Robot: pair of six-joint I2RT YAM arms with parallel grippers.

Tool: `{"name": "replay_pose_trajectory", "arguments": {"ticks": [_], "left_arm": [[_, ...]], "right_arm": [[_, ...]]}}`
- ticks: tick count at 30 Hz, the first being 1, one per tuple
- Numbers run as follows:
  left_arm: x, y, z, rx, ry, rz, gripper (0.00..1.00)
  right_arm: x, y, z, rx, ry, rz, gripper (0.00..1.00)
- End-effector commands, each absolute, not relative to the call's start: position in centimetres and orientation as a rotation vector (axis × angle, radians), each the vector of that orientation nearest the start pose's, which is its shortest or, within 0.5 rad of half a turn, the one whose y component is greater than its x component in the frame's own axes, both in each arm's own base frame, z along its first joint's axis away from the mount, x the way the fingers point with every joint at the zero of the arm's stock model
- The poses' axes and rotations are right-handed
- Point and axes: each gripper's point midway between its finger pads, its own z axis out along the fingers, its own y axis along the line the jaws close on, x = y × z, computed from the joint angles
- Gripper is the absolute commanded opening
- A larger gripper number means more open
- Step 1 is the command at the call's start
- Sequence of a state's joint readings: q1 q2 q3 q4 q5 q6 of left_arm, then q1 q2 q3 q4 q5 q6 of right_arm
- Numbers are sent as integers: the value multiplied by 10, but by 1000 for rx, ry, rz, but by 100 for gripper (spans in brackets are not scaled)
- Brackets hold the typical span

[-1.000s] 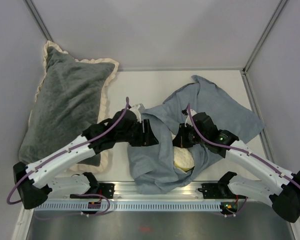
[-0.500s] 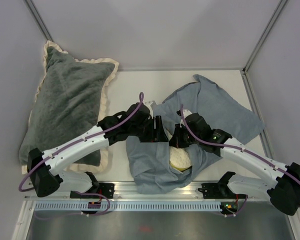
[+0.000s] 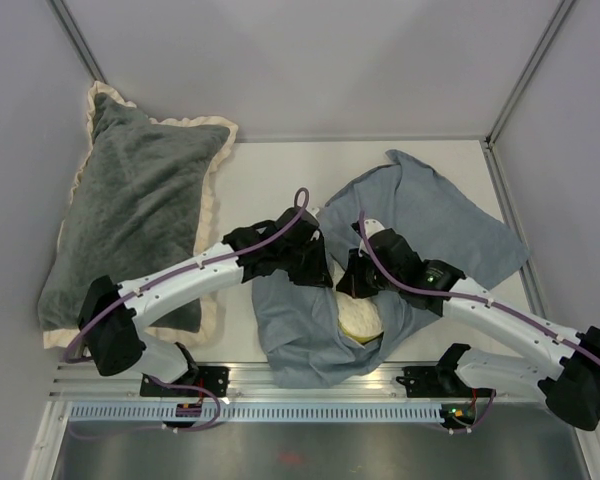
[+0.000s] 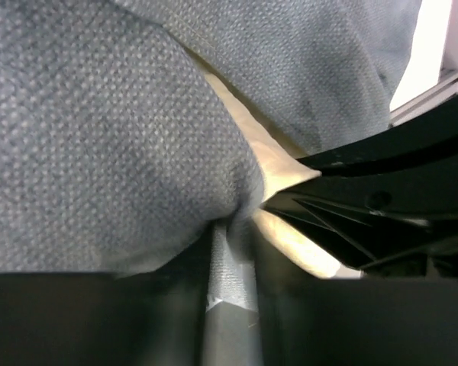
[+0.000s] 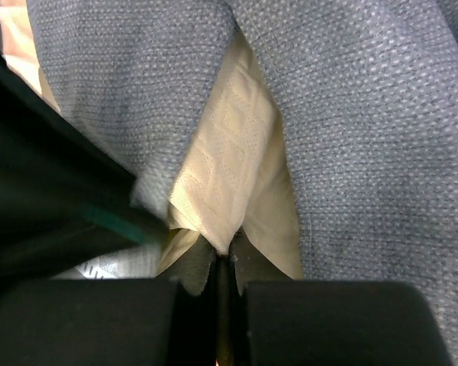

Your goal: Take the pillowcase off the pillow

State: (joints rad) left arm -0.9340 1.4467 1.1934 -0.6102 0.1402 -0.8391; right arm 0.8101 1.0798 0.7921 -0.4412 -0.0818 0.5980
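Observation:
The grey-blue pillowcase (image 3: 430, 215) lies crumpled across the table's middle and right, still wrapped round the cream quilted pillow (image 3: 360, 318), which shows through its opening. My left gripper (image 3: 320, 272) is shut on a fold of the pillowcase (image 4: 99, 137) at the opening's left side; the cream pillow (image 4: 290, 236) shows beside it. My right gripper (image 3: 352, 280) is shut on a pinched corner of the pillow (image 5: 229, 175), with pillowcase cloth (image 5: 366, 114) on both sides. The two grippers are close together above the pillow.
A large dark grey plush pillow (image 3: 130, 200) with a cream ruffle lies at the left against the wall. Grey walls close in the table (image 3: 270, 180) on three sides. A metal rail (image 3: 300, 385) runs along the near edge.
My left arm has swung right and forward, bringing its gripper next to the right gripper. The pillowcase's left edge lies mostly where it did. The right gripper has shifted slightly left.

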Motion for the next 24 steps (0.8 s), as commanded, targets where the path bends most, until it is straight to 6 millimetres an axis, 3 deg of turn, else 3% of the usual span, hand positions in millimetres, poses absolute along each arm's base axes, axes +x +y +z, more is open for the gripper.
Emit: {"name": "replay_pose_trajectory", "arguments": {"ticks": [1, 3, 7, 8, 9, 13, 17, 21, 24], "left_arm": [[190, -344, 183, 207, 2593, -883, 14], [193, -326, 175, 170, 2606, -766, 2], [198, -276, 161, 60, 2600, -513, 2], [197, -265, 169, 23, 2570, -513, 2], [197, -249, 158, -32, 2572, -461, 2], [200, -209, 163, -210, 2473, -457, 2], [218, -168, 154, -340, 2454, -422, 2], [239, -154, 130, -391, 2496, -472, 2], [257, -151, 131, -394, 2492, -497, 2]], "right_arm": [[195, 264, 196, -276, 2262, 881, 0], [195, 259, 195, -275, 2264, 857, 0], [189, 247, 194, -281, 2273, 820, 0], [188, 244, 193, -285, 2275, 810, 0], [184, 237, 192, -289, 2283, 789, 0], [174, 221, 187, -288, 2301, 742, 0], [155, 210, 192, -312, 2311, 784, 0], [140, 200, 207, -326, 2290, 819, 0], [130, 197, 211, -350, 2293, 859, 0]]}}
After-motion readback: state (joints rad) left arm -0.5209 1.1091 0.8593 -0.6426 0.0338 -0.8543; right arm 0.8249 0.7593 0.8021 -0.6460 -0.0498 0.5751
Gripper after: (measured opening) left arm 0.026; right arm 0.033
